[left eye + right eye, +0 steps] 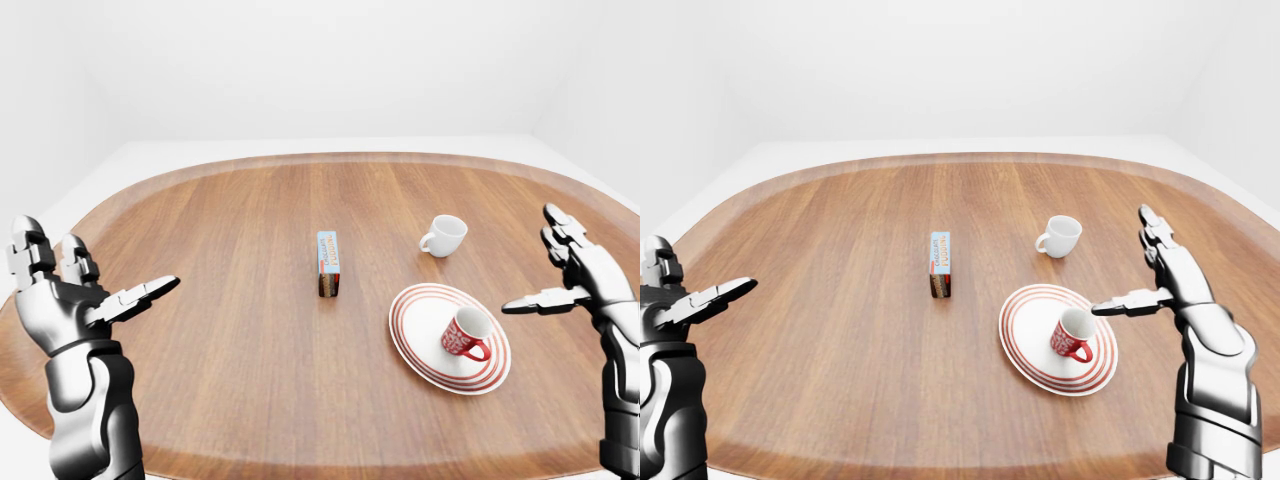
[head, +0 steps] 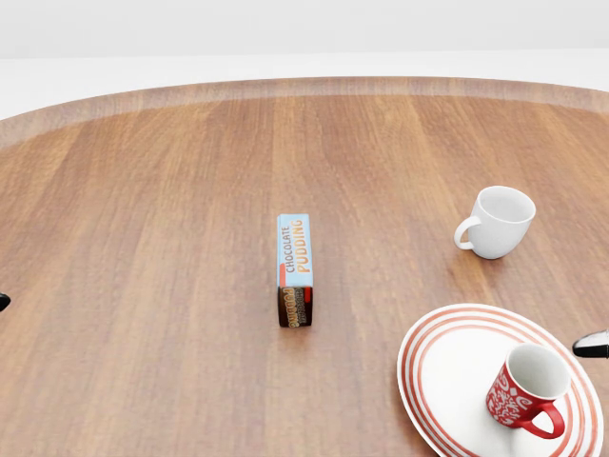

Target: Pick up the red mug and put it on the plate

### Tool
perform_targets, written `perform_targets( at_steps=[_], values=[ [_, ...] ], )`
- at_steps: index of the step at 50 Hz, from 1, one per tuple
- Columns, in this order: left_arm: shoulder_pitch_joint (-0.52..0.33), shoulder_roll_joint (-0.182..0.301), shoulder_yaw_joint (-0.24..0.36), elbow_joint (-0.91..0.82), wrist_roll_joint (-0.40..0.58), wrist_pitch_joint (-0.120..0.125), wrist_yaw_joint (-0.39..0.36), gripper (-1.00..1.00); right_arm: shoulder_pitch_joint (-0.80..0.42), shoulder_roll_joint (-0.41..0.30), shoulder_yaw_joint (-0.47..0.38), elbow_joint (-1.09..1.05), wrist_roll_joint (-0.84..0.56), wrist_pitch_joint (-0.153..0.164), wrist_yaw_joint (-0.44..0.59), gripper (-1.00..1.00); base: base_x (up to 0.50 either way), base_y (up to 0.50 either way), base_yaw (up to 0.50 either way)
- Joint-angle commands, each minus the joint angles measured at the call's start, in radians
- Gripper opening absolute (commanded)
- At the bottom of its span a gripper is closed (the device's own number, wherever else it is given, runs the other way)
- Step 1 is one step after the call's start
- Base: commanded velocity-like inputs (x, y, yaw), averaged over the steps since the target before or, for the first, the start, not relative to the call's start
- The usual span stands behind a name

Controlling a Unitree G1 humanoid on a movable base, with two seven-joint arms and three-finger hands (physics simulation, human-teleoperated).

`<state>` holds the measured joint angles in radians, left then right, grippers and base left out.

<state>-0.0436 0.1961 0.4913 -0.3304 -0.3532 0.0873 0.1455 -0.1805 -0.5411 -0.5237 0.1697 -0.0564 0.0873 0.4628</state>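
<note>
Red mug [image 2: 525, 390] standing upright on the plate [image 2: 447, 371], released; right hand [image 1: 1170, 280] beside the plate, fingers spread, empty; left hand [image 1: 70, 295] likewise open.

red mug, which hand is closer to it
Right. The right hand, open, is just right of the red mug; the left hand is far left across the table.
</note>
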Motion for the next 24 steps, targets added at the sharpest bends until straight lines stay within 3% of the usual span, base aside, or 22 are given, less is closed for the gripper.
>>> perform_targets(
  at_steps=[1,24],
  values=[
    [0.000,-0.001,-0.001,0.006,0.001,0.000,-0.001,1.00,0.053,0.041,-0.117,-0.365,-0.024,0.000,0.085,1.00,0.00,0.00,0.00],
    [0.004,-0.003,0.000,0.004,0.001,0.000,-0.003,1.00,0.062,0.071,-0.088,-0.349,-0.051,0.000,0.089,1.00,0.00,0.00,0.00]
  ],
)
